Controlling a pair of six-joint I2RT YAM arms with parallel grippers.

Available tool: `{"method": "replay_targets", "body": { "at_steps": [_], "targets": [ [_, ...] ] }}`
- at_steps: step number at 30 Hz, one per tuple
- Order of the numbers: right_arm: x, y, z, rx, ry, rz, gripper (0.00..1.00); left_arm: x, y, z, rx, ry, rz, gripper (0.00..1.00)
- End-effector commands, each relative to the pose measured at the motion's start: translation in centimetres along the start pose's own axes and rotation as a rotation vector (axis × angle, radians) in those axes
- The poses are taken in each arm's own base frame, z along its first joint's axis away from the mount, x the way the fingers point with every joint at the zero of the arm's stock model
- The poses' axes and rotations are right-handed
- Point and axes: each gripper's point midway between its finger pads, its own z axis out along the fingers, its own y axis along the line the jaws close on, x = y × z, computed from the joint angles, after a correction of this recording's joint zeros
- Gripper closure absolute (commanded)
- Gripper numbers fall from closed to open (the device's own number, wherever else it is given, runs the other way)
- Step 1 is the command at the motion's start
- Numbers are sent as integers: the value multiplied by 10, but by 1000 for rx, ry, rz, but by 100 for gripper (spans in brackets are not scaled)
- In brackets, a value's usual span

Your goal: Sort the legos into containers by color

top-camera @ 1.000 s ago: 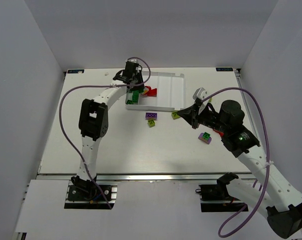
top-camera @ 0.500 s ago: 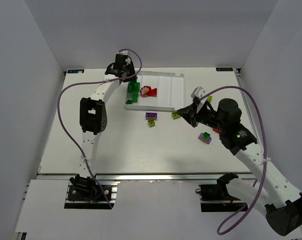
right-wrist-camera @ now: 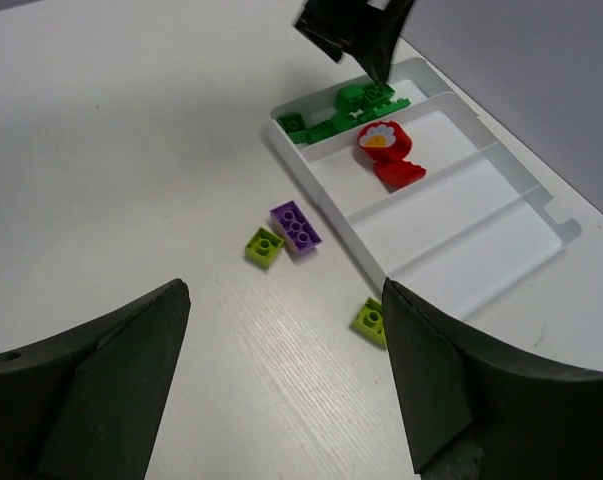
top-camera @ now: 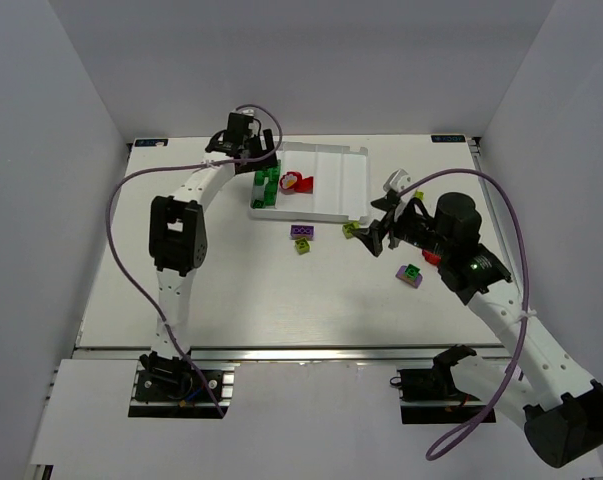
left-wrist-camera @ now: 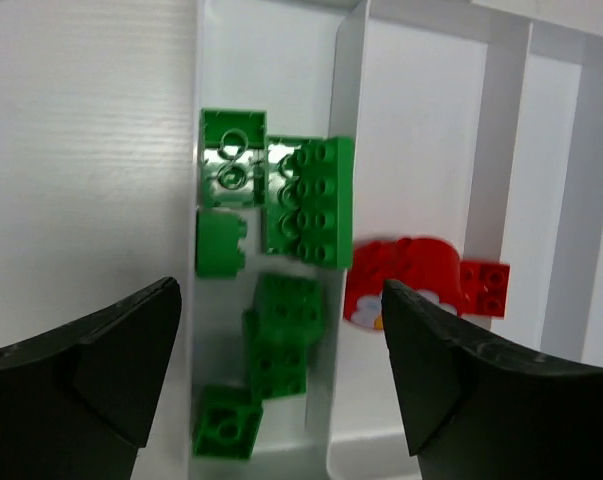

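Note:
The white tray (top-camera: 341,180) holds several green legos (top-camera: 268,188) in its leftmost compartment and red pieces (top-camera: 299,182) in the one beside it. My left gripper (top-camera: 263,160) hangs open above the green legos (left-wrist-camera: 281,330), with the red pieces (left-wrist-camera: 411,280) to their right. Three legos lie loose on the table in front of the tray: a purple brick (right-wrist-camera: 296,226) and two yellow-green bricks (right-wrist-camera: 264,247) (right-wrist-camera: 371,320). My right gripper (top-camera: 376,225) stands open over the table, nothing between its fingers, the nearer yellow-green brick (top-camera: 351,230) just beside it.
A purple brick with a green one on top (top-camera: 410,275) lies under my right arm, right of the loose group. The tray's two right compartments (right-wrist-camera: 461,230) show no bricks. The left gripper's dark body (right-wrist-camera: 356,30) shows at the top of the right wrist view.
My left gripper has pulled back from over the green compartment toward the tray's far-left corner and opened. My right gripper has gone from shut to wide open.

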Motion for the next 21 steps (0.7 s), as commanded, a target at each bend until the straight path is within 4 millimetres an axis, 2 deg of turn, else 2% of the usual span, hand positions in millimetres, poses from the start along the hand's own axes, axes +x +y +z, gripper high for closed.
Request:
{"method": "replay_targets", "body": {
  "at_steps": [1, 2, 3, 4, 5, 6, 7, 8, 9, 10, 11, 13, 14, 16, 18, 21],
  "targets": [
    [0, -21, -1, 46, 10, -60, 17, -56, -12, -90, -1, -186, 18, 7],
    [6, -28, -4, 55, 36, -46, 17, -71, -19, -127, 30, -247, 4, 5],
    [4, -33, -6, 61, 44, -42, 17, -69, -21, -141, 44, -263, -4, 4],
    [12, -38, -3, 62, 76, -23, 18, -74, -25, -155, 78, -307, -16, 2],
    [17, -50, -6, 95, 104, -2, 20, -43, -19, -152, 85, -261, -36, 2],
    [17, -55, -8, 101, 127, 11, 23, -51, -31, -190, 155, -319, -45, 2],
    [27, -62, -6, 106, 168, 12, 25, -57, -37, -205, 198, -379, -79, 2],
    [35, -72, -7, 144, 206, 11, 26, -26, -30, -200, 207, -334, -99, 2],
    [42, -77, -8, 160, 240, 7, 26, -30, -36, -226, 255, -382, -114, 2],
    [52, -83, -5, 169, 274, 8, 26, -30, -43, -236, 307, -416, -129, 2],
    [61, -93, -7, 202, 318, -14, 26, -7, -39, -230, 322, -376, -135, 2],
    [82, -99, -3, 205, 399, 2, 26, -1, -49, -246, 408, -403, -114, 2],
    [91, -103, -3, 215, 435, 7, 26, 14, -47, -241, 414, -372, -107, 2],
    [112, -105, 3, 209, 499, 54, 27, 23, -48, -243, 434, -354, -78, 2],
    [124, -108, 8, 225, 537, 118, 31, 30, -50, -245, 444, -325, -63, 2],
    [151, -116, 17, 264, 628, 230, 35, 31, -58, -262, 481, -364, -34, 2]
  ]
}}
